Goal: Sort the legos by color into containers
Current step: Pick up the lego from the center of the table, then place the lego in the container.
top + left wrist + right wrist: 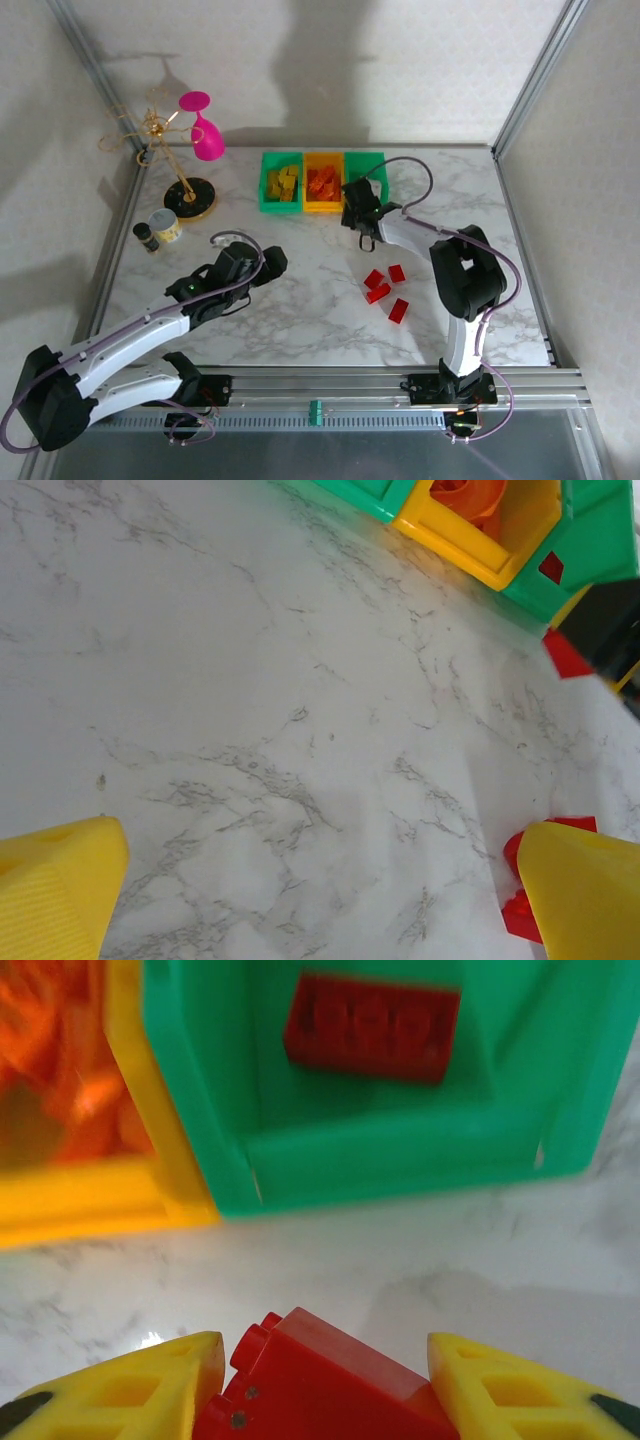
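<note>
- The red brick (320, 1390) sits between the fingers of the right gripper (325, 1348), just in front of the right-hand green bin (400, 1160). The jaws are drawn narrow onto it, with a pad against each side. It is clear of the table (330, 1260).
- Risk: the brick lies skewed in the grip, its studs toward one finger. A hold on slanted faces may let it twist out or drop short of the bin.
- Risk: the bin's near wall stands between brick and cavity. An advance without enough lift would likely strike the wall and shove the bin.
- Risk: the yellow-orange bin (90, 1200), holding orange bricks (60, 1060), touches the green one. A release too far toward it would mis-sort the piece.
- The green bin holds one stored red brick (372, 1027). A hard drop could bounce off it.
- The right wrist view gives pad contact and bin contents. The top view gives the layout: three bins in a row, the left-hand green bin (264, 182) with yellow bricks (285, 180), and four loose red bricks (398, 310) near the right arm, well apart from the bins.
- The left wrist view shows the left gripper (320, 840) spread wide over bare marble with nothing between its fingers. Some of the loose red bricks lie beside one finger (585, 890). If both arms reached for that group, they could collide.
</note>
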Controlling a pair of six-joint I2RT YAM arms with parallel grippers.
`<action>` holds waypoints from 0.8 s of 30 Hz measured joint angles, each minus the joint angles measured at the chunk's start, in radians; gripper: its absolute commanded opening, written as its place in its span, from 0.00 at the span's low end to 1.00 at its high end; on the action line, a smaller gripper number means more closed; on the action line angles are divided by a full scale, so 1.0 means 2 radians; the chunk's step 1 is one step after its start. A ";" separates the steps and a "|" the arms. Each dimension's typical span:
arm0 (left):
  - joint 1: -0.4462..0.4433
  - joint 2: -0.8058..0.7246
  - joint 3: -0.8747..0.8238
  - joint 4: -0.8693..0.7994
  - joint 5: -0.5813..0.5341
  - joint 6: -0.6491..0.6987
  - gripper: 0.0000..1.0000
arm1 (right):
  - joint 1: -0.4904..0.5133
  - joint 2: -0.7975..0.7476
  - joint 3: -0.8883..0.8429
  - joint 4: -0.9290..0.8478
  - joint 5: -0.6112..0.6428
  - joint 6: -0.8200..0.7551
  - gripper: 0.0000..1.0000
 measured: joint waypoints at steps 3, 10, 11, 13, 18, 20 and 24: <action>0.000 0.018 0.013 0.007 0.003 0.002 1.00 | -0.019 0.003 0.035 0.003 -0.001 -0.014 0.46; 0.000 0.051 0.022 0.026 0.011 0.004 1.00 | -0.054 0.096 0.184 0.005 -0.001 -0.048 0.56; 0.000 0.054 0.023 0.027 0.011 0.004 1.00 | -0.058 0.112 0.201 0.003 -0.001 -0.052 0.58; 0.000 0.061 0.027 0.028 0.011 0.004 1.00 | -0.063 0.141 0.231 -0.007 -0.001 -0.059 0.65; 0.000 0.066 0.042 0.029 0.011 0.004 1.00 | -0.068 0.150 0.240 -0.023 -0.006 -0.068 0.70; 0.000 0.065 0.044 0.030 0.011 0.004 1.00 | -0.067 0.131 0.218 -0.019 -0.014 -0.069 0.71; 0.000 0.062 0.044 0.030 0.013 0.004 1.00 | -0.061 0.061 0.145 -0.016 -0.022 -0.067 0.75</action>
